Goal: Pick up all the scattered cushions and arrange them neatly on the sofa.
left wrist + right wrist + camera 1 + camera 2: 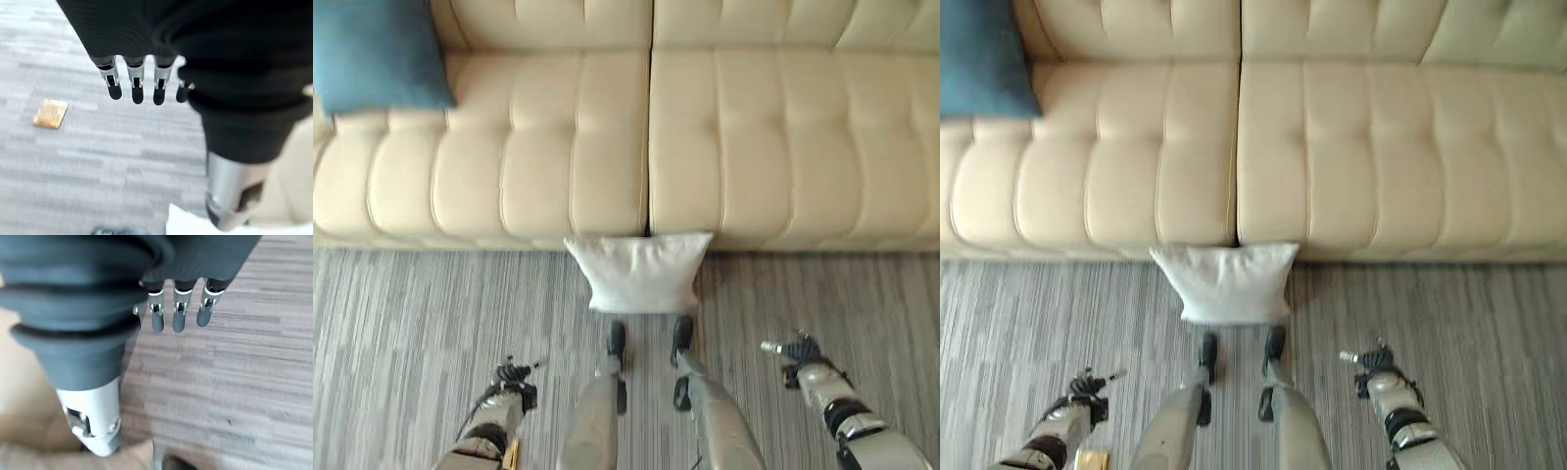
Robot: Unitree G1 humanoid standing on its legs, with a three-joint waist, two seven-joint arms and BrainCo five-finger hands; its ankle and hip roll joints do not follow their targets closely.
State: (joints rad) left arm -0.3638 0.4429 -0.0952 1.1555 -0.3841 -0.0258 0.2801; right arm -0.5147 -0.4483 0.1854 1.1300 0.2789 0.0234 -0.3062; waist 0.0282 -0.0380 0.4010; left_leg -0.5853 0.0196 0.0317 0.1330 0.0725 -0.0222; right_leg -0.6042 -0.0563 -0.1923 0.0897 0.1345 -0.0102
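White cushion (pixel 641 273) on striped carpet (pixel 411 323) against sofa (pixel 754 147).

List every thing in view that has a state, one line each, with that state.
white cushion: on the carpet, leaning against the sofa's front at the seam between the seats, not held.
blue cushion: already on the sofa, at its left end, propped against the backrest.
sofa: middle and right seats bare.
left hand: open, fingers straight, over the carpet, holding nothing.
right hand: open, fingers straight, holding nothing.
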